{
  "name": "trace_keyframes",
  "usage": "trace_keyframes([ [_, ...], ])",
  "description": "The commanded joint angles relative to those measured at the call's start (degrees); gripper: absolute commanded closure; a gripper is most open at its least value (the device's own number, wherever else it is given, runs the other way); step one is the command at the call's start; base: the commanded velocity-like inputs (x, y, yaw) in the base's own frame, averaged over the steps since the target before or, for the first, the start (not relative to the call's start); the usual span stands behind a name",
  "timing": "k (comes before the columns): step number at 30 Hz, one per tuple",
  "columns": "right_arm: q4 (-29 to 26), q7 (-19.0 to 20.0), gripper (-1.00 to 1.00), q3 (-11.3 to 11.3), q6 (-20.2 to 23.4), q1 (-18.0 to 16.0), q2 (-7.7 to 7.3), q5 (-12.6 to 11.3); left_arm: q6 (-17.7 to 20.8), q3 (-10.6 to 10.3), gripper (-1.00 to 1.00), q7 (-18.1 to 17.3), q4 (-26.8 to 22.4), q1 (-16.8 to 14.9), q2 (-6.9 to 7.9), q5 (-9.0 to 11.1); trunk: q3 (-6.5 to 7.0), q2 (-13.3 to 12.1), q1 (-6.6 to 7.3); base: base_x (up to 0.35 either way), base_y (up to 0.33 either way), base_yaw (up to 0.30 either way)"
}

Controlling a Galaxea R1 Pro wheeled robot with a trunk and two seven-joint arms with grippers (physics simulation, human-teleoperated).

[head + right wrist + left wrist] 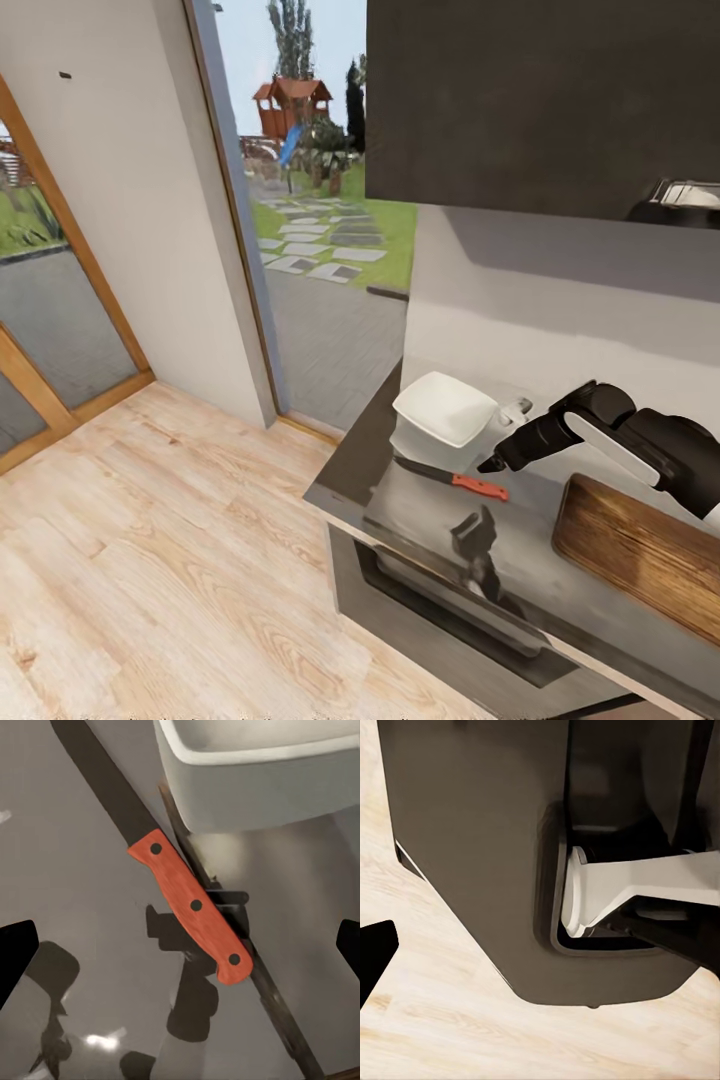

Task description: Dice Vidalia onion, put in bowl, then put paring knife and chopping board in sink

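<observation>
In the head view the glossy grey worktop (pixel 420 500) runs across the lower right, over dark cabinet fronts, beside an open doorway onto a garden. The white bowl (pixel 446 408) sits near the worktop's far left end. Just at its 5 o'clock lies the paring knife (pixel 455 479), flat on the worktop, its orange-red handle pointing toward 3 o'clock and its dark blade toward 9 o'clock. The chopping board (pixel 640 550) lies well to the knife's 4 o'clock, apart from it, with its grain showing and its right part cut off by the picture's edge.

The right arm reaches in from 3 o'clock, and the right claw (pixel 498 462) hangs just above the knife's handle end, beside the bowl and clear of the worktop. In the right wrist view the knife handle (pixel 193 904) with its three dark rivets lies between the two dark fingertips (pixel 16 960), which stand wide apart at the picture's edges; the claw is wide and holds nothing. The bowl's white wall (pixel 262 787) rises just beyond the blade.

The left wrist view looks down on the robot's dark base (pixel 472 855) over the pale wood floor (pixel 450 1020). One dark fingertip (pixel 375 952) shows at the edge, so whether the left claw is wide or narrow I cannot tell.
</observation>
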State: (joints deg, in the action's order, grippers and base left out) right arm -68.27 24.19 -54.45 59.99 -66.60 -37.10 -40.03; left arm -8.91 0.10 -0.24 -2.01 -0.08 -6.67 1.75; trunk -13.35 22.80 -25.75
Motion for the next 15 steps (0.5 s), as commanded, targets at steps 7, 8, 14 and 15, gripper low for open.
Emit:
trace_keyframes([
  [7, 0.0, 0.6, -1.0, -0.1, 0.0, -0.1, -0.16, 0.6, -0.1, 0.0, -1.0, 0.0, 0.0, 0.0, -0.01, 0.2, -0.66, 0.1, -0.03, 0.0, 0.0, 0.0],
  [8, 0.0, 0.6, -1.0, -0.1, 0.0, -0.1, -0.16, 0.6, -0.1, 0.0, -1.0, 0.0, 0.0, 0.0, -0.01, 0.2, -0.73, 0.1, -0.03, 0.0, 0.0, 0.0],
  [14, 0.0, 0.6, -1.0, -0.1, 0.0, -0.1, -0.17, 0.6, -0.1, 0.0, -1.0, 0.0, 0.0, 0.0, -0.01, 0.2, -1.2, 0.1, -0.03, 0.0, 0.0, 0.0],
  [15, 0.0, 0.6, -1.0, -0.1, 0.0, -0.1, -0.17, 0.6, -0.1, 0.0, -1.0, 0.0, 0.0, 0.0, -0.01, 0.2, -1.28, 0.1, -0.03, 0.0, 0.0, 0.0],
])
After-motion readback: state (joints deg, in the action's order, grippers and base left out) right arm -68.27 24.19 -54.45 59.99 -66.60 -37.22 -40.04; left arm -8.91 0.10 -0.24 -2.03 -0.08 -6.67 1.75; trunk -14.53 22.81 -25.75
